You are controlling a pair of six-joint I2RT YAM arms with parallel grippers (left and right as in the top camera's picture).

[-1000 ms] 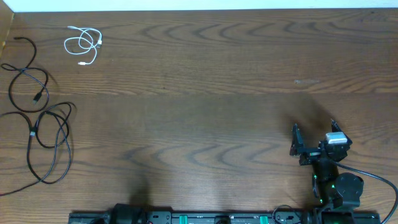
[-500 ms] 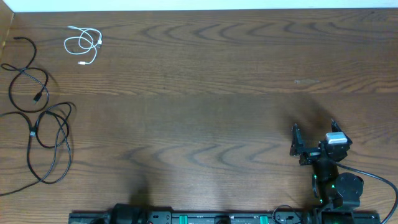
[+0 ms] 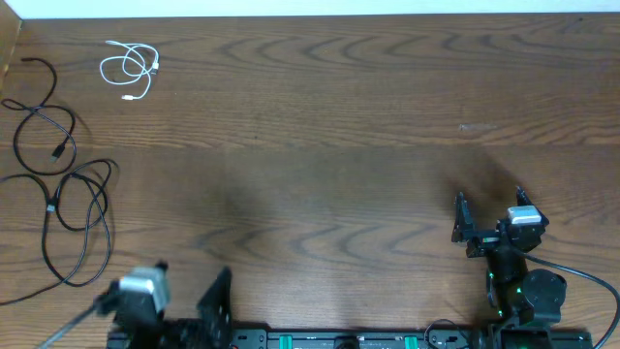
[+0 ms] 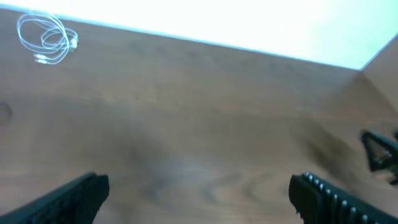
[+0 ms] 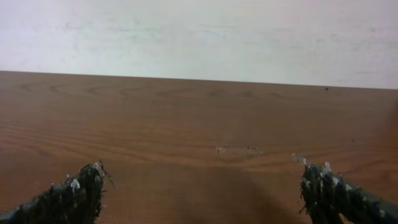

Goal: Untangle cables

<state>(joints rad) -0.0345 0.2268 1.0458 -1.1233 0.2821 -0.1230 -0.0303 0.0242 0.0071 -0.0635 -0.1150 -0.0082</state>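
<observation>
A small white cable (image 3: 129,68) lies coiled at the table's far left; the left wrist view also shows this white cable (image 4: 46,38), at its top left. Two longer black cables lie along the left edge, one (image 3: 44,121) farther back and one (image 3: 82,228) in big loops nearer the front, close together where they meet. My left gripper (image 3: 189,278) hovers open at the front left, right of the black loops, with nothing between its fingers (image 4: 74,199). My right gripper (image 3: 489,204) stands open at the front right, far from all the cables, its jaws wide and empty in the right wrist view (image 5: 202,186).
The brown wooden table (image 3: 339,145) runs to a pale wall at the back. A black rail (image 3: 329,340) with the arm bases lines the front edge. The right arm's own thick black wire (image 3: 581,273) curves off to the right. The right gripper's tip (image 4: 380,151) shows at the left wrist view's right edge.
My left arm has come up into the overhead view at the front left, where only its base showed before. The right arm and the cables have not moved.
</observation>
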